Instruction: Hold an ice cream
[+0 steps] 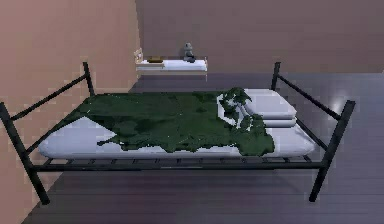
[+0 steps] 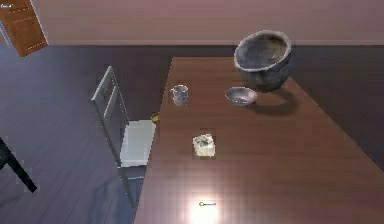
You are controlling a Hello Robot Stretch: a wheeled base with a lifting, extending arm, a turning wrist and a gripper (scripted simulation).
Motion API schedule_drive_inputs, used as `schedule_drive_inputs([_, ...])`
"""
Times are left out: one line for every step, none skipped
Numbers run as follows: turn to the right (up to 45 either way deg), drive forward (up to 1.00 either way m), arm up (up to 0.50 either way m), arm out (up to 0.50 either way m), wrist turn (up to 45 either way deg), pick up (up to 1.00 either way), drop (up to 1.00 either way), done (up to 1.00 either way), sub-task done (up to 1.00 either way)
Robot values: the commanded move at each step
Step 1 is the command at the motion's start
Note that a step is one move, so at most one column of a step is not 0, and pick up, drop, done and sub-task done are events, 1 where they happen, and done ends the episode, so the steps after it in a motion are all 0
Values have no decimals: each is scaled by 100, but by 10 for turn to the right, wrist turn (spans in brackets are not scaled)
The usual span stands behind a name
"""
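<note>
A small pale lump (image 2: pixel 204 146) lies on the brown table (image 2: pixel 300 170), nearer its left edge, about the middle of the arm side view; it is too small to say for certain that it is the ice cream; how the gripper's fingers stand cannot be told, nor where the lump lies relative to the gripper. Farther up the table stands a grey cup (image 2: pixel 180 95) near the left edge; right of it sits a small shallow bowl (image 2: pixel 240 96), just beside a large dark bowl (image 2: pixel 264 60). Below the lump, well apart, lies a thin metal item (image 2: pixel 207 204). A pale chair (image 2: pixel 125 125) stands against the table's left side; a brown door (image 2: pixel 22 25) shows in the upper left corner. In the forward view a dark-framed bed (image 1: pixel 70 142) carries a rumpled green blanket (image 1: pixel 170 120) and stacked pillows (image 1: pixel 272 105); behind it a low white shelf (image 1: pixel 172 68) holds small things.
</note>
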Motion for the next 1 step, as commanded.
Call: schedule_drive_inputs([0,0,50,0,0,0,0,0,0])
